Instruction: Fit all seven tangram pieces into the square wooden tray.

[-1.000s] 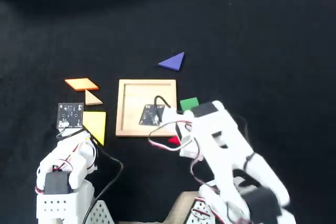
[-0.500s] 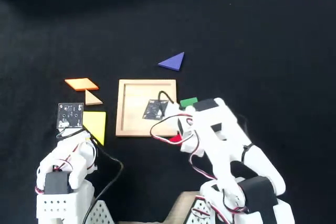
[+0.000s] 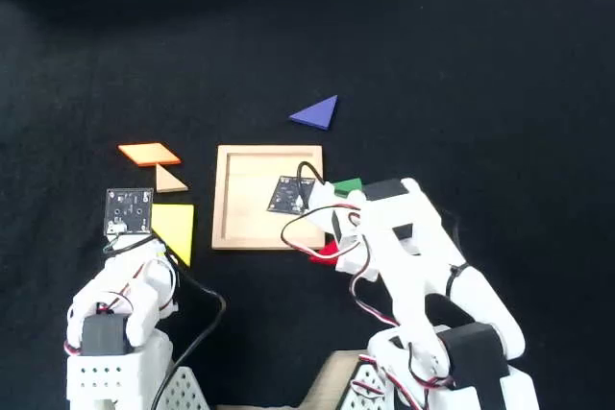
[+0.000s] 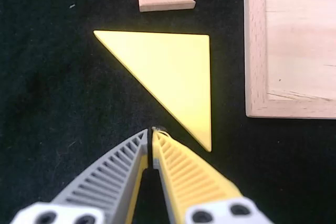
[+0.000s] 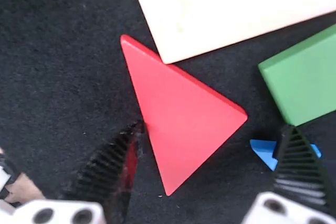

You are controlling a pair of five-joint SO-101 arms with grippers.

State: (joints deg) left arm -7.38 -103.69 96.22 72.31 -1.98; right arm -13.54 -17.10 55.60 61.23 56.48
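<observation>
At the far left of the black table, the left gripper is being seen in its own wrist view with both fingers pressed together at the tips, and nothing is being gripped between them. Its tips are being shown just short of the long edge of the yellow triangle, which is lying flat just beside the tray's left wall. Above that piece in the high view, a small tan triangle and an orange parallelogram are being seen close together, the parallelogram farther from the arms.

The square wooden tray is being shown near the middle of the table, with bare wood visible on its floor; part of its right side is being covered by the right arm's wrist. Well beyond its far right corner, a purple triangle is lying alone.

Just off the tray's near right corner, the red triangle is lying flat on the table. The right gripper is being held wide open over it: one finger is just beside the triangle's edge, the other is well apart, over a small blue piece. Nothing is being grasped. A green square is being seen just beside the tray's right wall.
</observation>
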